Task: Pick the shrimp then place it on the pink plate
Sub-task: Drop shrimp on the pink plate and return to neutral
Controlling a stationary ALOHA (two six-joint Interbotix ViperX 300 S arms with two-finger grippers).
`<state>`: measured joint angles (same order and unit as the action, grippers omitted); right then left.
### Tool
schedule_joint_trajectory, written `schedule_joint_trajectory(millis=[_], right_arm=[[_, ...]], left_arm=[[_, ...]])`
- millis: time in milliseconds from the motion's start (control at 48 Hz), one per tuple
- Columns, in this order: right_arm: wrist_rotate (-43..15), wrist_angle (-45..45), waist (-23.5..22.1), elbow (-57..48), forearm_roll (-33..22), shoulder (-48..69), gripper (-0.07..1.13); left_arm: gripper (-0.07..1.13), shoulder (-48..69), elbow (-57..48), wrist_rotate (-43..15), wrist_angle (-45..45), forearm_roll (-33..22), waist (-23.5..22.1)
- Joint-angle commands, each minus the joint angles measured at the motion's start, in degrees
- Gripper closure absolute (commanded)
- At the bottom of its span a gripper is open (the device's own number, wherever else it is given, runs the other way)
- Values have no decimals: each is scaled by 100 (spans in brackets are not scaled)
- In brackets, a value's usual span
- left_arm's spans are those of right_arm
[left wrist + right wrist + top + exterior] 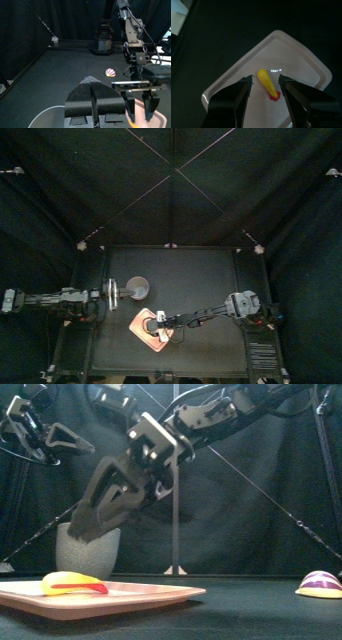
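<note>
The shrimp (74, 584) lies on the plate (154, 594), lower left in the front view. The right gripper (264, 82) hangs open over it, so the placing looks done. The left gripper (91, 84) rests closed at the top view's left.

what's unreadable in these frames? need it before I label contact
1. Right wrist view: open jaws straddle the shrimp; their height over the pink tray can't be read.
2. Top view: the right gripper hides the shrimp.
3. Front view: that gripper covers part of the grey cup; the picture's edge cuts off the purple-and-white toy.
4. Left wrist view: the right gripper blocks most of the tray and the shrimp.
</note>
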<state>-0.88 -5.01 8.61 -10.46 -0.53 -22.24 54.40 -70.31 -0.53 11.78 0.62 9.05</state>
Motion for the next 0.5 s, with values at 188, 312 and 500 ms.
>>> schedule_joint_trajectory(millis=[188,312,500], right_arm=[[9,1688,-141,-1160,343,1222,22],[18,2276,-264,-1661,387,1512,22],[9,2514,-404,-2215,510,1986,22]], left_arm=[[102,-18,26,0,53,9,9],[102,-18,26,0,53,18,9],[102,-18,9,0,53,18,0]])
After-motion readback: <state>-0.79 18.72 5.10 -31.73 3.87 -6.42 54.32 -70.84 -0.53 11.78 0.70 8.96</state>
